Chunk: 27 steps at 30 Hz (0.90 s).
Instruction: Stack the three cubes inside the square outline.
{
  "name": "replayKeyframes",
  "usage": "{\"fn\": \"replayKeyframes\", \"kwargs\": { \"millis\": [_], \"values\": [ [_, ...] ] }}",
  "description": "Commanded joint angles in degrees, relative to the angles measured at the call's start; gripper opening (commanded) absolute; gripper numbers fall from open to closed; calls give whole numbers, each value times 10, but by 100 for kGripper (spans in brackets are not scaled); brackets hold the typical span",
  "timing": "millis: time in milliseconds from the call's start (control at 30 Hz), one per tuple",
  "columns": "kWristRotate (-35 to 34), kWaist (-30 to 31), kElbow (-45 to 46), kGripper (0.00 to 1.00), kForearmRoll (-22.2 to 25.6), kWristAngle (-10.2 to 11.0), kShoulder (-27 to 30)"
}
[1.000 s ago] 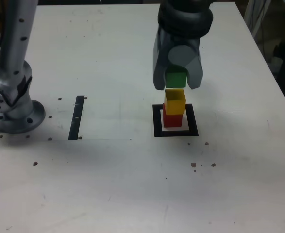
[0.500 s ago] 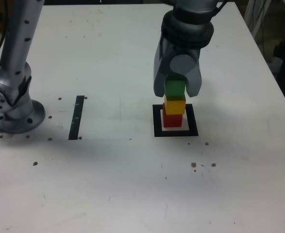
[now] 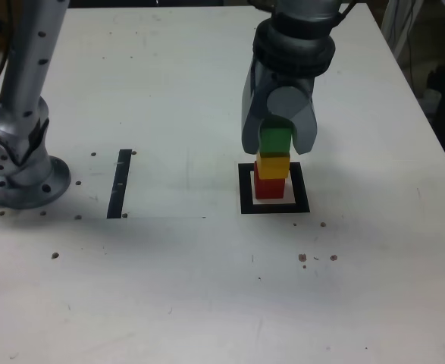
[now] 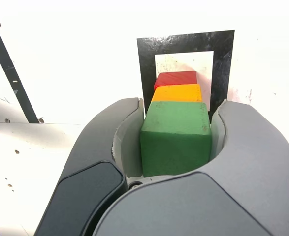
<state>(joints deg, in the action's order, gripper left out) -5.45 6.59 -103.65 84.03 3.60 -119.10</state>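
White table [image 3: 169, 288]: green cube [image 3: 275, 142] between jaws [image 3: 279, 142], gripped, above yellow [image 3: 273, 167] and red [image 3: 269, 188] cubes inside the black square [image 3: 302, 199]; probably light, rigid; best held by opposite sides.

No readable txt, nos., labels, brands or signs in either view, ext. or wrist.
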Motion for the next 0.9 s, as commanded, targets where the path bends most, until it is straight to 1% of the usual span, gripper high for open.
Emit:
{"fn": "replayKeyframes", "kwargs": {
  "millis": [0,633,767,867],
  "values": [
    [-1,0,2,16,-2,-1,-1],
    [-2,2,6,22,-9,-15,-1],
    [-2,2,9,31,-9,-15,-1],
    [-1,1,9,43,-7,-14,-1]
  ]
}}
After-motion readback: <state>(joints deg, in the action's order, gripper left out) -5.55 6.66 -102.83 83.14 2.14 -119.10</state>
